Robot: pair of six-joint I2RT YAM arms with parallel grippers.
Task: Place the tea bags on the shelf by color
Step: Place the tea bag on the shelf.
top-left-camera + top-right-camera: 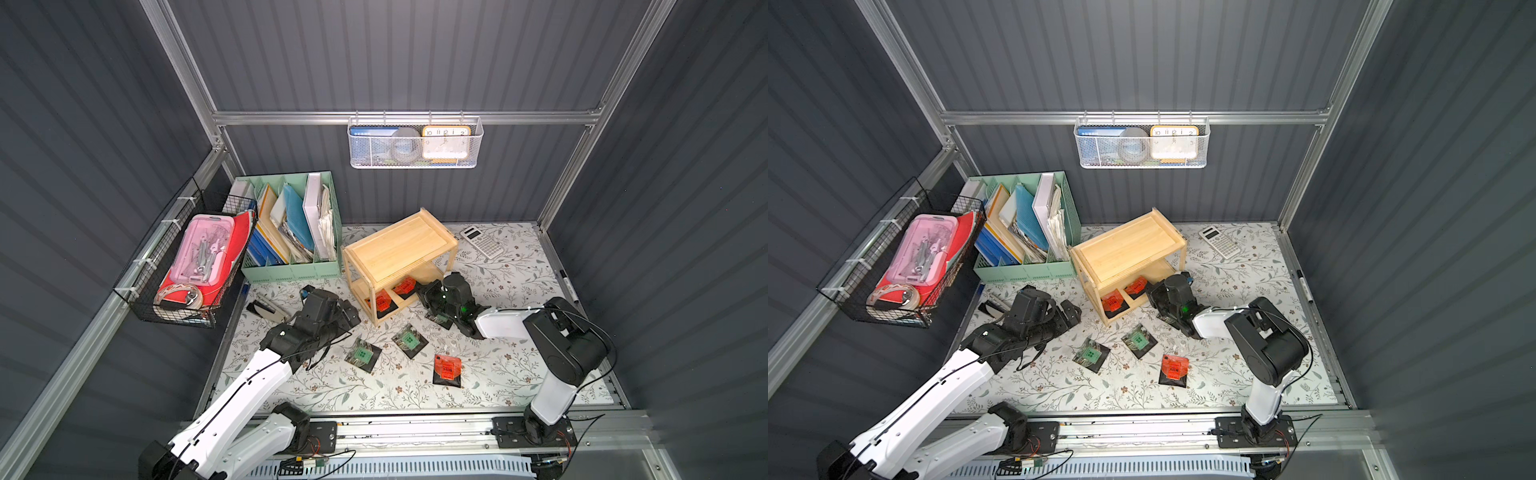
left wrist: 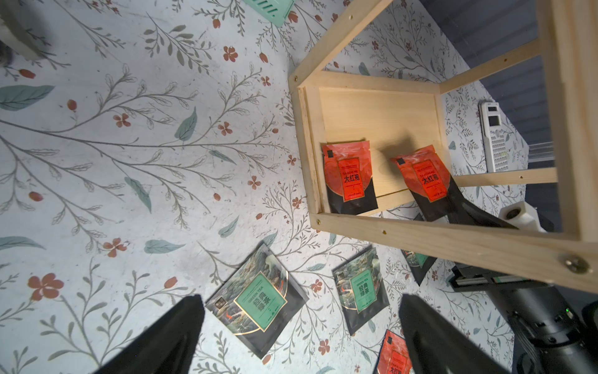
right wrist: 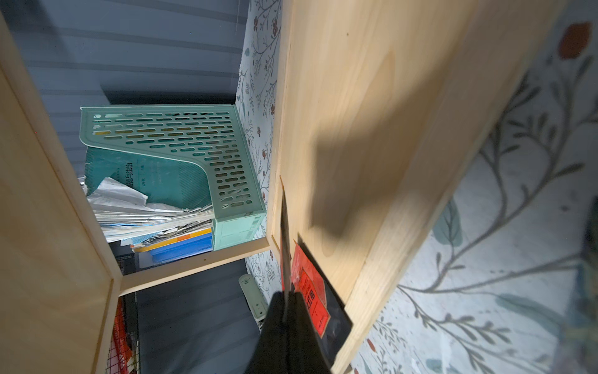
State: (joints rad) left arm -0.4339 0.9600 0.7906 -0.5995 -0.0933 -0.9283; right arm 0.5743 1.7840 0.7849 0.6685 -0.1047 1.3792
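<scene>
One tea bag (image 2: pixel 427 181) in right claw (image 3: pixel 285 307); organizer (image 1: pixel 291 270) beside shelf (image 1: pixel 397 245).

- You have the shelf (image 1: pixel 399 249) on the surface (image 1: pixel 498 374), just right of the file organizer (image 1: pixel 291 232).
- On its lower tier: left tea bag (image 1: pixel 383 300), with right tea bag (image 1: pixel 405 286) held above the tier.
- Before the shelf, on the surface: front-left tea bag (image 1: pixel 362 354), middle tea bag (image 1: pixel 410 340), front-right tea bag (image 1: pixel 447 368).
- Calculator (image 1: pixel 482 242) behind the shelf, to your right.

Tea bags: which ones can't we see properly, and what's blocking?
- Third green tea bag: both top views, mostly under the right gripper; left wrist view, cut by the shelf rail.
- Loose red tea bag: left wrist view, cut by the bottom edge and a finger of the left gripper.
</scene>
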